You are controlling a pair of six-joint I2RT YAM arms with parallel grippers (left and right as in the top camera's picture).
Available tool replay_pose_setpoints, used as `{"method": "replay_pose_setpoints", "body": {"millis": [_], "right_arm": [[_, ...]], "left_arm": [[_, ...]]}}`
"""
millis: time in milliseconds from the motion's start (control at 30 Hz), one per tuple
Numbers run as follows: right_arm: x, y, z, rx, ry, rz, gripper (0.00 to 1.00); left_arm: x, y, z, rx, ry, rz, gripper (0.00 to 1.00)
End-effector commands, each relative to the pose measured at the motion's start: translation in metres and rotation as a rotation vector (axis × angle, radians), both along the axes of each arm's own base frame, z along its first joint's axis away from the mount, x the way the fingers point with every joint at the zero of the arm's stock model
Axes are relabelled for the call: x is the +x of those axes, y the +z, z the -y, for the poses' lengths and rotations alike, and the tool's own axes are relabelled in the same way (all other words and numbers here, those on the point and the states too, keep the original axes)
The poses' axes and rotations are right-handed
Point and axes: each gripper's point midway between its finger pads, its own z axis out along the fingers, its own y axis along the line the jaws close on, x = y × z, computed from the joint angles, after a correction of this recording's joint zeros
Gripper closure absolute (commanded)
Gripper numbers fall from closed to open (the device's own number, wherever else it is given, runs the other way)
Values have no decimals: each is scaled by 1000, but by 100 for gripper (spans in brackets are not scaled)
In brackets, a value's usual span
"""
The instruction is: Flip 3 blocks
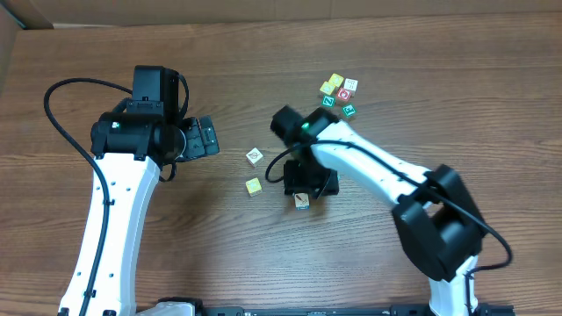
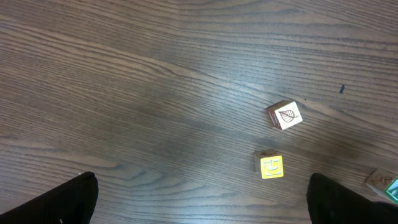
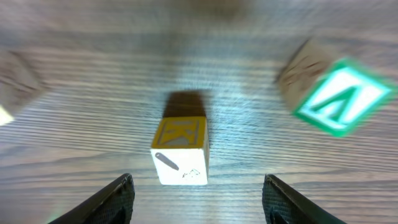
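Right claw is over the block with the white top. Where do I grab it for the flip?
Take the white-topped block by its left and right side faces, straight down from above. It sits flat inside the open right claw, sides roughly facing its fingers, and the green block stands clear, so both fingers should fit.

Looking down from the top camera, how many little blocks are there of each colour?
Yellow-topped wooden cubes: 3
White-topped wooden cubes: 2
Green-topped wooden cubes: 2
Red-topped wooden cube: 1
Partly hidden wooden cube, top colour unclear: 1
Total: 9
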Motion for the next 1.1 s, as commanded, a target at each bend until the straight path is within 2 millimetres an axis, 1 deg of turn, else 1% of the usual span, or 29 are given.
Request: {"method": "replay_pose_setpoints", "body": {"millis": [0, 100, 233, 267, 333, 400, 567, 800, 967, 1067], "right_arm": [[19, 41, 5, 64, -4, 102, 32], [24, 45, 17, 45, -22, 107, 31], [30, 44, 45, -37, -59, 109, 26], [32, 44, 52, -58, -68, 111, 23], [35, 43, 59, -68, -87, 108, 17], [38, 41, 64, -70, -103, 106, 16], [39, 30, 66, -64, -119, 109, 17], [47, 7, 53, -20, -105, 169, 17], [49, -12, 56, -9, -148, 185, 15], [50, -16, 56, -5, -158, 190, 15]], "left_arm": [[2, 2, -2, 6, 16, 11, 0], [2, 2, -2, 6, 16, 11, 0], [2, 2, -2, 6, 16, 11, 0], [2, 2, -2, 6, 16, 10, 0], [2, 2, -2, 6, 16, 11, 0], [2, 2, -2, 6, 16, 11, 0], [2, 2, -2, 6, 16, 11, 0], [2, 2, -2, 6, 16, 11, 0], [2, 2, -2, 6, 16, 11, 0], [2, 2, -2, 6, 16, 10, 1]]}}
